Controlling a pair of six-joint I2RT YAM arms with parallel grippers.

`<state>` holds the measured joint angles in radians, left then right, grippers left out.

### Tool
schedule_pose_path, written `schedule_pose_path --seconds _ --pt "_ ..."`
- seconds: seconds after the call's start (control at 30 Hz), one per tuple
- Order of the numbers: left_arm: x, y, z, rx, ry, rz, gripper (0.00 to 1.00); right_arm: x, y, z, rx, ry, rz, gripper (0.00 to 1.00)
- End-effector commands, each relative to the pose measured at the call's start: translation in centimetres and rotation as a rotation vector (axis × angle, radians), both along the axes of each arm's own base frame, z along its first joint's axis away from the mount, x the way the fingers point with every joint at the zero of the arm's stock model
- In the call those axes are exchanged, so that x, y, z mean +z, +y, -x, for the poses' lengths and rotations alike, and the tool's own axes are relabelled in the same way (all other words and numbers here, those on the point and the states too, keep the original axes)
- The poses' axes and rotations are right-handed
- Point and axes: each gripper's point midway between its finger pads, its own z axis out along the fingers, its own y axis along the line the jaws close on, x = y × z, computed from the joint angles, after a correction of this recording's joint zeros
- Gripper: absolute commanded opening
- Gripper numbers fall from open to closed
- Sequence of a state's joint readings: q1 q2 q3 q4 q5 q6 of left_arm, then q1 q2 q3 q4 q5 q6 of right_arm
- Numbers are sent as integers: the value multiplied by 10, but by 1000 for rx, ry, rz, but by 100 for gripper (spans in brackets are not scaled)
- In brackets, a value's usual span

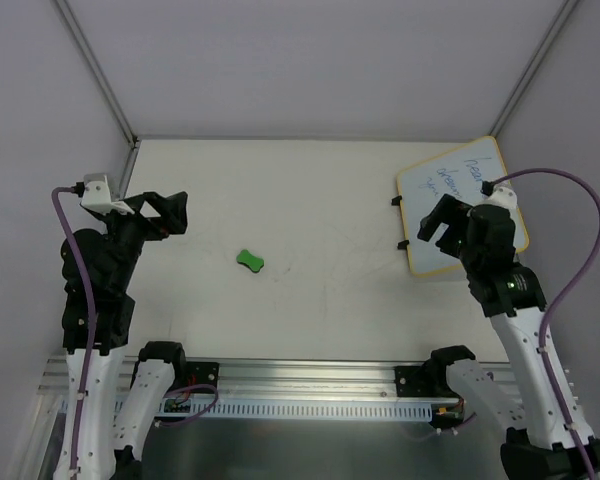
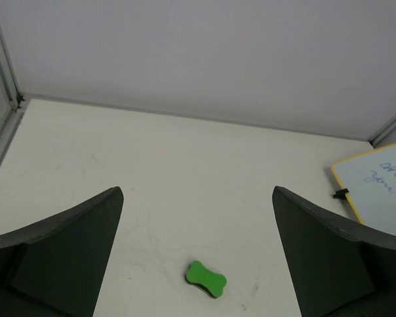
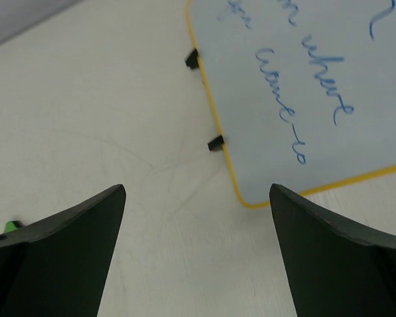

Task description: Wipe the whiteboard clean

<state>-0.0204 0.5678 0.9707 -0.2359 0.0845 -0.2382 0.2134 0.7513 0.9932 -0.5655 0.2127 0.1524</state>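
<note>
both pincers stand wide open and hold nothing. the left gripper (image 2: 197,198) hangs over the left side of the table (image 1: 330,190), and the green eraser (image 1: 250,261) lies a little ahead of it, apart from both arms. the right gripper (image 3: 197,191) hovers at the near edge of the whiteboard (image 1: 450,185). the board lies flat at the far right of the table, with blue handwriting (image 3: 317,86) on it and its black feet (image 3: 215,142) toward the middle.

the eraser is small and low, so fingers that come down off centre would probably push it away instead of taking it. the board seems to lie loose, and rubbing could make it slide toward the wall if nothing presses it down.

the table is off-white and matte, with faint scuffs. pale grey walls (image 1: 310,60) with metal corner posts close it on three sides.
</note>
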Motion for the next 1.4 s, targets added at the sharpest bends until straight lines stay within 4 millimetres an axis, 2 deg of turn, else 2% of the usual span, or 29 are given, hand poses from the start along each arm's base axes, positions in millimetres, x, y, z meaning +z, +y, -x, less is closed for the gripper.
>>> schedule_pose_path --seconds 0.0,0.07,0.17,0.2,0.23,0.3,0.33,0.4,0.43,0.5,0.53,0.6,0.77,0.87,0.9,0.93,1.0,1.03,1.07,1.1,1.17,1.23,1.37 --pt "-14 -16 -3 -75 40 53 99 -33 -18 -2 -224 96 -63 94" --pt "-26 -18 -7 -87 74 65 99 -62 -20 -6 -280 189 -34 89" --pt "-40 -22 -10 -102 114 80 99 -77 -20 -10 -385 247 -43 87" --pt "-43 -23 -11 -108 124 84 99 -88 -17 -15 -415 286 -1 85" --pt "-45 -24 -12 -112 130 87 99 -93 -15 -16 -457 306 -9 81" --pt "-51 -25 -13 -115 149 95 99 -83 -8 -27 -490 290 23 79" --pt "-53 -26 -13 -122 157 100 99 -94 -4 -31 -519 334 54 79" --pt "-56 -28 -12 -129 165 105 99 -92 2 -40 -543 336 53 78" --pt "-56 -29 -12 -134 165 106 99 -100 3 -43 -555 355 60 77" --pt "-58 -30 -10 -143 169 109 99 -102 6 -46 -558 352 49 77" --pt "-59 -31 -10 -145 171 111 99 -102 11 -57 -530 328 38 78" --pt "-61 -31 -8 -146 171 108 99 -105 12 -59 -487 340 79 79" --pt "-66 -28 -9 -133 183 102 99 -113 5 -58 -535 349 65 79" --pt "-61 -29 -7 -139 174 99 99 -96 -14 -62 -550 325 42 80" --pt "-59 -29 -7 -140 169 97 99 -87 -19 -63 -532 320 49 82" --pt "-58 -29 -6 -140 166 97 99 -80 -33 -63 -500 337 96 87" --pt "-57 -29 -6 -138 164 97 99 -62 -45 -67 -444 307 124 89" --pt "-56 -29 -6 -138 165 100 99 -47 -52 -69 -412 263 85 92" --pt "-56 -30 -7 -140 167 108 99 -38 -59 -67 -361 251 123 94" --pt "-56 -30 -8 -142 173 112 99 -31 -74 -65 -375 237 118 96" --pt "-54 -34 -9 -159 177 120 99 -18 -80 -59 -307 212 122 99" --pt "-54 -35 -12 -166 187 124 99 -16 -99 -51 -327 219 106 99" --pt "-48 -35 -13 -165 176 114 99 -14 -121 -44 -382 219 104 99"
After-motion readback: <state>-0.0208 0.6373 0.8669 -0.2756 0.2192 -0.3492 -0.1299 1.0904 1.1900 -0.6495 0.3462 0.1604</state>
